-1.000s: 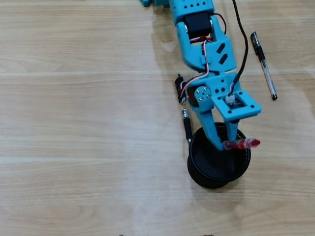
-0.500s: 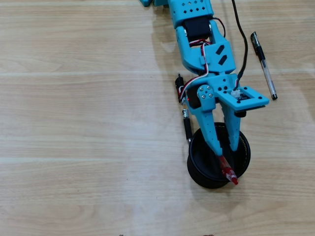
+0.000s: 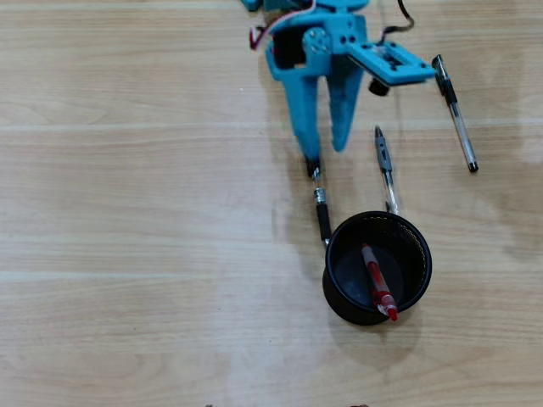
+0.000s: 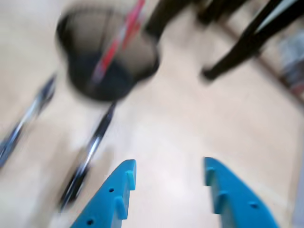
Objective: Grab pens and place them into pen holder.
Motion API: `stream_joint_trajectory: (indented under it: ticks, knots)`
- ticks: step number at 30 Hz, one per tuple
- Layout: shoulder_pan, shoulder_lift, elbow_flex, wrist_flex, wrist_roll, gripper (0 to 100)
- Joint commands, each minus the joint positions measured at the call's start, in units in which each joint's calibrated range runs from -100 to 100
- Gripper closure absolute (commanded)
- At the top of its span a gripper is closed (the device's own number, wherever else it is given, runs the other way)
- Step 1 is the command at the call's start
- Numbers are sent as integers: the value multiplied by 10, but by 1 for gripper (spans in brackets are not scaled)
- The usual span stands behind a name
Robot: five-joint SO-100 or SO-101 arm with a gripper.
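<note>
Overhead view — gripper agape beside pen

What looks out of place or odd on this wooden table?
Nothing is spilled or damaged. Three black-and-clear pens lie loose outside the black mesh pen holder: one touching its rim, one beside it, one farther away. Only the red pen is inside.

Obscured and cropped items, both views

Wrist view: wholly motion-blurred; holder, red pen and two floor pens are streaks, the leftmost cut by the left edge; gripper fingers are cut by the bottom edge; dark legs run off the top. Overhead view: arm is cropped at the top edge; black pen has its upper end under a fingertip; clear pen disappears behind the holder rim.
</note>
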Motion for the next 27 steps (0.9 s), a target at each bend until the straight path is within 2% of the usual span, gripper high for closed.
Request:
stream_joint_trajectory:
  ticks: [1,4,7,10,17,27]
  knots:
    - [9,-22,5,236,-46,75]
    - [-19,36,32,260,-132,78]
    - [-49,113,34,254,-184,78]
    - [-72,207,-10,200,-176,78]
    - [-78,310,-27,99,-172,78]
    - [-52,351,-28,93,-172,78]
